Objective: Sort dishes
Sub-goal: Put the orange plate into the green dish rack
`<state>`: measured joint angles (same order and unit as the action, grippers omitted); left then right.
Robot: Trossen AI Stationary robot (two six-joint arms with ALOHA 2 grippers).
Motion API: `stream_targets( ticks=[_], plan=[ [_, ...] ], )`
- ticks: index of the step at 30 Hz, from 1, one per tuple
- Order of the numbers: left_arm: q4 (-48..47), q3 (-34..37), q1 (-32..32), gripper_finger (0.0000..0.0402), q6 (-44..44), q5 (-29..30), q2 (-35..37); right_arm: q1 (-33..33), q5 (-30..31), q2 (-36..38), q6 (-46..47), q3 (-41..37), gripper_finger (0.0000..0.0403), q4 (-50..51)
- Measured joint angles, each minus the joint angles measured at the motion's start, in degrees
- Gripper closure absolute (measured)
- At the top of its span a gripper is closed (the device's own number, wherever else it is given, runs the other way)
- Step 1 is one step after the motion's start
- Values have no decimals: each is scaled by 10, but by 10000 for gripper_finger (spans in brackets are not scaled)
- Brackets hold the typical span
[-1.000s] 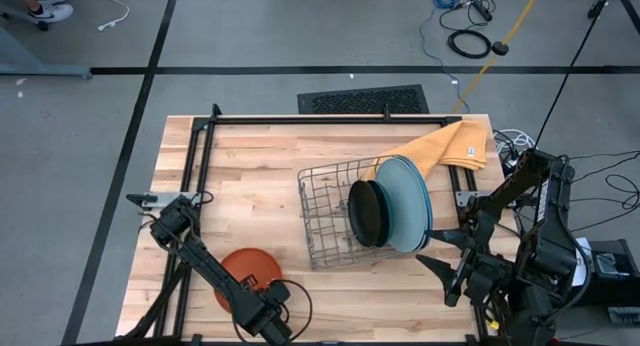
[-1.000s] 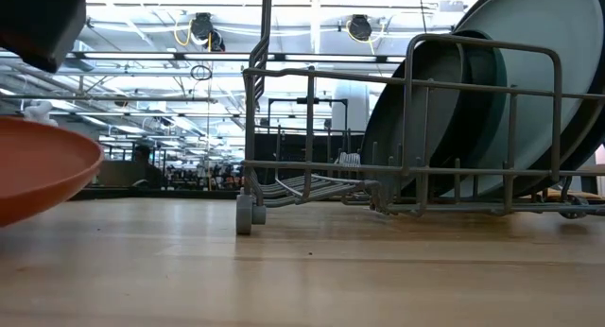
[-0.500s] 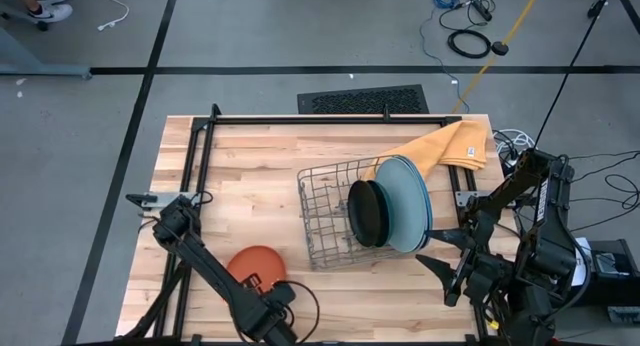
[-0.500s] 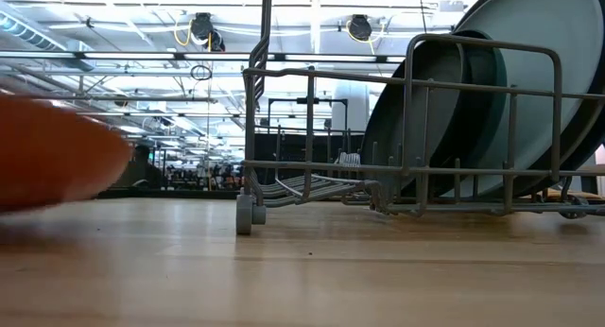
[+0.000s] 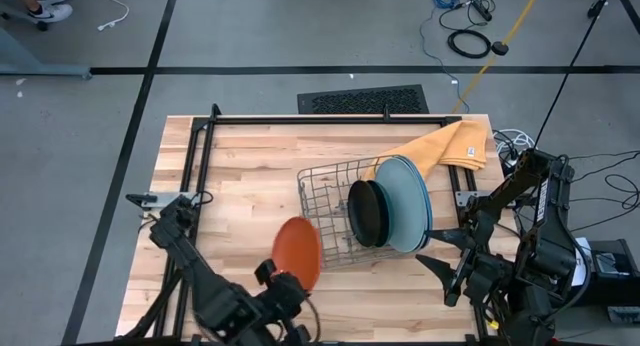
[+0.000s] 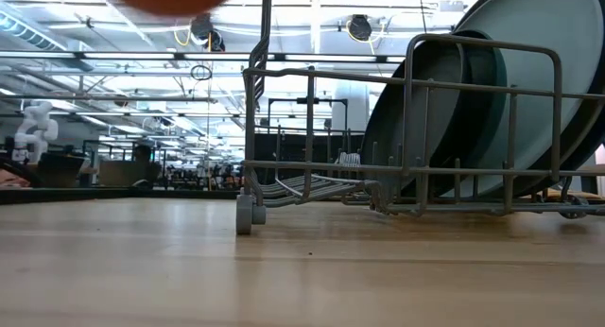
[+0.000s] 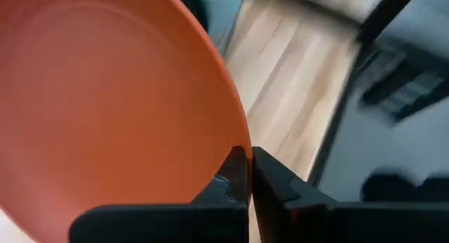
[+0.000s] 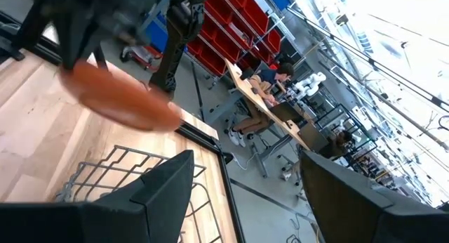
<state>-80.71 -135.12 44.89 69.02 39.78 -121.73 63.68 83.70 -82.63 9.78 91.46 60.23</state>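
Left gripper (image 5: 283, 284) fingers clamped on orange-red plate (image 5: 298, 252) rim, plate lifted edge-up just beside wire dish rack (image 5: 325, 218), probably facing its slots. Right gripper (image 5: 440, 277) parked apart, fingers spread.

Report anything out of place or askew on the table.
Nothing looks spilled or damaged. The yellow-orange cloth lies bunched at the table's far corner, partly under the wire rack. The orange-red plate is tilted in the left end effector.
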Motion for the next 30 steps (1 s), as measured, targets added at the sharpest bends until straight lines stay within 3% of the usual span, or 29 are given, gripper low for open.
stream_targets(
  ticks=[5, 11, 18, 25, 30],
  plan=[
    [210, 23, 0, 401, -195, 112, 53, 0, 1, 0, 0, 0, 149, 0],
    [413, 23, -36, 401, -435, 129, 53, 0, 1, 0, -1, 0, 149, 0],
    [528, 24, -109, 401, -509, 115, -10, 0, 0, 0, -1, 0, 149, -1],
    [732, 24, -135, 402, -613, 104, -81, 1, -1, 0, 0, 0, 149, 0],
    [699, 24, -135, 402, -596, 160, -92, 1, -14, 0, 0, 0, 149, 0]
  ],
)
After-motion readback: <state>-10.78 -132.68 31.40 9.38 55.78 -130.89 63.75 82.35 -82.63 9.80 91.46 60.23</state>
